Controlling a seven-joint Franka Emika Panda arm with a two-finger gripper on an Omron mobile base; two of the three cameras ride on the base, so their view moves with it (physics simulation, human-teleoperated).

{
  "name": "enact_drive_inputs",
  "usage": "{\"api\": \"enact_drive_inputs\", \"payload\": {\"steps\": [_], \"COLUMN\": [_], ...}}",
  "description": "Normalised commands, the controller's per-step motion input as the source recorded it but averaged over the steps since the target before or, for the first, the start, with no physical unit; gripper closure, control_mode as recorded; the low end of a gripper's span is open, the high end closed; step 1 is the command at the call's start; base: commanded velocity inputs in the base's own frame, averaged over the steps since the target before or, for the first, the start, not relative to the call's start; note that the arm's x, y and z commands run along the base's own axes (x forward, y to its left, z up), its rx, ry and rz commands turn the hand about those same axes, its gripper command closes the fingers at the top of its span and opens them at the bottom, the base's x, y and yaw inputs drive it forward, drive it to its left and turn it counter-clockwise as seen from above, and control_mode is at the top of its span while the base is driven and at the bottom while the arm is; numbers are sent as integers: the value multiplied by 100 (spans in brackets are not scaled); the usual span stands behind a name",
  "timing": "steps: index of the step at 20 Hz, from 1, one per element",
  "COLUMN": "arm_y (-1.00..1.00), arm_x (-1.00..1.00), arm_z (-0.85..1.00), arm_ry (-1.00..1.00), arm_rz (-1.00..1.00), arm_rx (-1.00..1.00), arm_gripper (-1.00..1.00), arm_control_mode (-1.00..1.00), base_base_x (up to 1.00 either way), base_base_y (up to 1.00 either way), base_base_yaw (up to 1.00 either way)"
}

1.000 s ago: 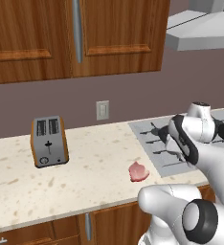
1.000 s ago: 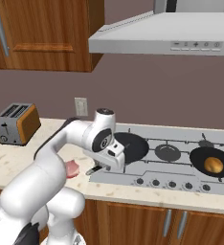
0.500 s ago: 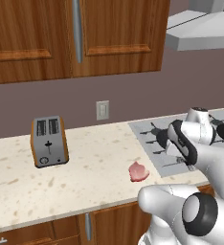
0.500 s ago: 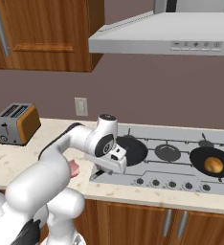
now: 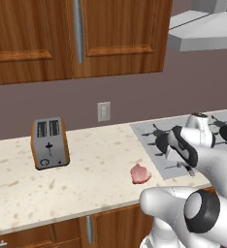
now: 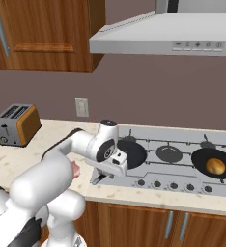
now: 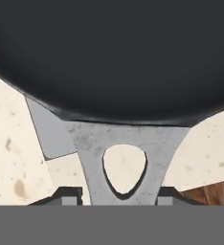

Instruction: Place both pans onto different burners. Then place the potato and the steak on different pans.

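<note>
One black pan (image 6: 130, 153) lies over the left burner of the grey cooktop (image 6: 182, 179). My gripper (image 6: 105, 174) is shut on its handle at the cooktop's front left corner. In the hand view the pan (image 7: 114, 52) spreads across the top, and its grey handle bracket (image 7: 92, 153) runs down between my gripper (image 7: 118, 194) tips. The other pan (image 6: 212, 164) sits on the right burner with the golden potato (image 6: 215, 166) in it. The pink steak (image 5: 140, 173) lies on the counter left of the cooktop. My arm half hides the steak (image 6: 76, 169) in the right base view. In the left base view my gripper (image 5: 182, 164) hangs over the cooktop's near edge beside the pan (image 5: 162, 143).
A toaster (image 5: 49, 143) stands on the speckled counter (image 5: 86, 184) far to the left. The large middle burner (image 6: 169, 153) is bare. A range hood (image 6: 168, 34) hangs over the cooktop, wooden cabinets above the counter, and a wall outlet (image 5: 104, 111) behind.
My hand has sunk a little and tilted over the cooktop's left end with the pan in its grip. The steak, potato and right pan have not moved.
</note>
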Motion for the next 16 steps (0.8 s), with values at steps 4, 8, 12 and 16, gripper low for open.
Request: {"api": "enact_drive_inputs", "payload": {"steps": [4,8,12,16], "arm_y": [-1,-3,-5,-2], "arm_x": [16,15,16,18], "arm_z": [-20,-18,-19,-25], "arm_ry": [0,0,0,0], "arm_rz": [3,3,4,4], "arm_rx": [0,0,0,0], "arm_gripper": [100,100,100,100], "arm_control_mode": [-100,-100,-100,-100], "base_base_x": [0,0,0,0], "base_base_y": [0,0,0,0], "base_base_yaw": [0,0,0,0]}}
